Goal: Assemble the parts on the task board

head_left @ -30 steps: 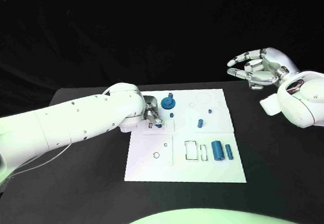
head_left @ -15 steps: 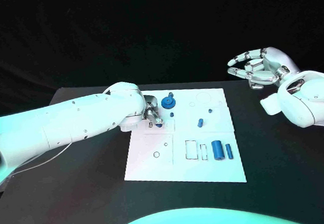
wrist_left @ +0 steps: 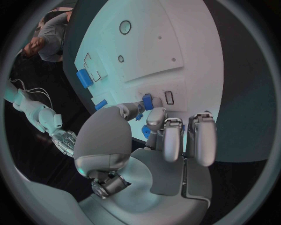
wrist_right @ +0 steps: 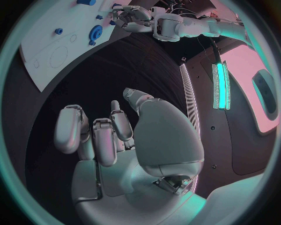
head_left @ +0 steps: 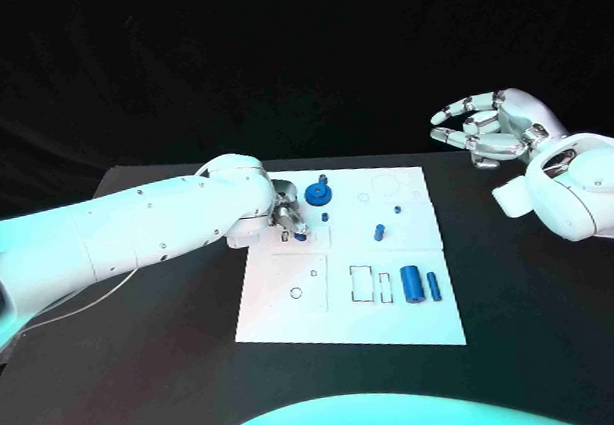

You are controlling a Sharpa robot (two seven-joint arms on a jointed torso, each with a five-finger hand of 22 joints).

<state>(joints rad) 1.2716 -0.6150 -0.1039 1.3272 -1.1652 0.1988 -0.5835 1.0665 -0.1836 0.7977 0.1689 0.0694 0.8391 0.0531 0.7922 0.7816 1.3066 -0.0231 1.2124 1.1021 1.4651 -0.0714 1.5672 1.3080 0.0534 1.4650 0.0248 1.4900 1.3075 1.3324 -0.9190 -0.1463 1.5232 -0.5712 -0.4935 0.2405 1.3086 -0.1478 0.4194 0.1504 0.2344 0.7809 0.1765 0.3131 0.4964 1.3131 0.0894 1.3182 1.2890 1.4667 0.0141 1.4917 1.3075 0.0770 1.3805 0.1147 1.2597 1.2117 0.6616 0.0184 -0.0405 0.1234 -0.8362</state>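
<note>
The white task board (head_left: 347,299) lies mid-table. My left hand (head_left: 284,217) hovers over its far-left corner area and pinches a small blue part (wrist_left: 146,101) between thumb and finger, low over a small rectangular slot (wrist_left: 169,97). On the board stand a blue gear (head_left: 318,192) and a small blue peg (head_left: 380,233). A thick blue cylinder (head_left: 414,284) and a thin one (head_left: 434,286) lie on the board's right side. My right hand (head_left: 485,129) is raised off the board at the back right, its fingers loosely curved and apart, holding nothing.
Black table (head_left: 147,367) surrounds the board on all sides. Outlined recesses (head_left: 362,284) sit next to the cylinders, and a large circle outline (head_left: 386,183) marks the far right corner. My left forearm (head_left: 135,233) crosses the table's left side.
</note>
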